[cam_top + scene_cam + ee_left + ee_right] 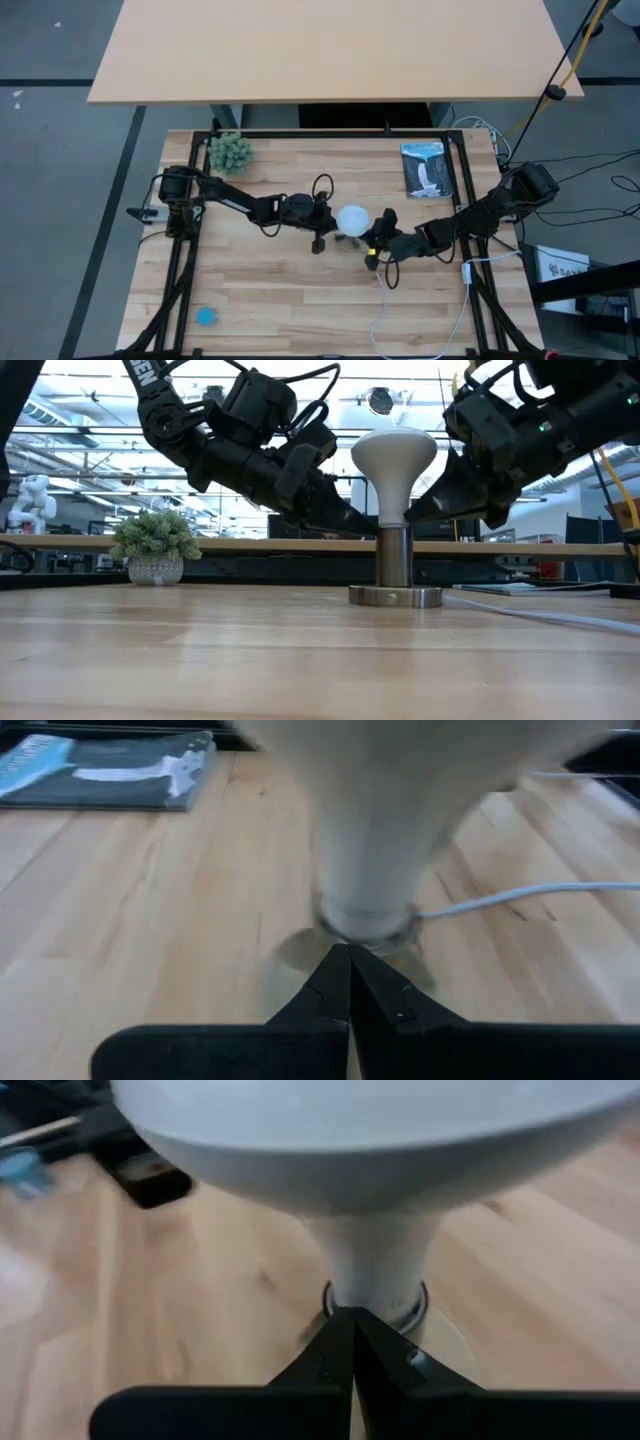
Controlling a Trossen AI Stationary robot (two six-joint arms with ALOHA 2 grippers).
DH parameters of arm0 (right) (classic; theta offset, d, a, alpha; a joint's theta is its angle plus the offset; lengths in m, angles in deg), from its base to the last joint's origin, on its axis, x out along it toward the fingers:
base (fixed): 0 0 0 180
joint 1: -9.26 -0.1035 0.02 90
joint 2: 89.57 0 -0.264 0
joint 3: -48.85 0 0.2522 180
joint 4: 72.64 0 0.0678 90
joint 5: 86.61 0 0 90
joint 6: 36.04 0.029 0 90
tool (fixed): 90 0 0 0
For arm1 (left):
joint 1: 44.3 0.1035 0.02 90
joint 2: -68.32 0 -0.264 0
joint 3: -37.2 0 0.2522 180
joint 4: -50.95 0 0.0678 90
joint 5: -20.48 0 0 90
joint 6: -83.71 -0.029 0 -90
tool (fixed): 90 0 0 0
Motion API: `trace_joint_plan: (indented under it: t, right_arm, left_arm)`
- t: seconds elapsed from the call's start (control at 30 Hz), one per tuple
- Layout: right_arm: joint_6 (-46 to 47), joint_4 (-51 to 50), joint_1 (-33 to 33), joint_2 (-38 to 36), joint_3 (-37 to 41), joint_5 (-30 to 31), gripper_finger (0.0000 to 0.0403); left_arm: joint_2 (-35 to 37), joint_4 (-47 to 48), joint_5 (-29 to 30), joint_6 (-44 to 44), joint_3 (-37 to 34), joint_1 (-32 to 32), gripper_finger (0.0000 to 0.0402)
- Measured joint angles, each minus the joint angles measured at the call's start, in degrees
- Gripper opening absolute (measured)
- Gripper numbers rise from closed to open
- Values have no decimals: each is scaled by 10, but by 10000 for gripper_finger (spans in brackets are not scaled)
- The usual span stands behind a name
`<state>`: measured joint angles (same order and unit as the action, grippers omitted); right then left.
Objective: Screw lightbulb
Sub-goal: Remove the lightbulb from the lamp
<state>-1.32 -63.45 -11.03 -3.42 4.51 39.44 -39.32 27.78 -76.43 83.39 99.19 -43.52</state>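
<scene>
Lightbulb point(393, 465) stands upright in the socket point(394, 572) at table centre, between both arms. Left gripper point(349, 982) and right gripper point(352, 1342) are both clenched empty, tips at its neck. We should open, grasp the neck squarely, twist without tilting. Bulb: matte white globe, tapered neck.

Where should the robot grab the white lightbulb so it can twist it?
Probably on the round globe of the lightbulb, fingers coming from the side, one on each flank. It stands upright in the socket, so the globe is its widest, freest part. Both the left gripper and right gripper are shut and would need opening.
</scene>
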Motion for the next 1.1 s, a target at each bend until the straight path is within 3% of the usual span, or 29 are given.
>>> trace_joint_plan:
  t: [0.23, 0.53, 0.7, 0.87, 1.1]
  right_arm:
    - [15, -27, 4, 0, 0, 88, 0]
    - [37, -27, -2, 0, 0, 8, 0]
    - [36, -13, -2, 0, 0, -31, 0]
    - [31, -12, 0, 0, 0, -29, 0]
    - [5, -1, 8, 0, 0, 0, 0]
  left_arm:
    - [0, 2, -47, -2, 0, -21, 0]
    - [16, 90, -27, 4, 0, 6, 0]
    - [29, 72, 9, 13, 0, 27, 0]
    - [27, -3, 16, -3, 0, 34, 0]
    - [25, -4, 14, -29, 0, 29, 0]
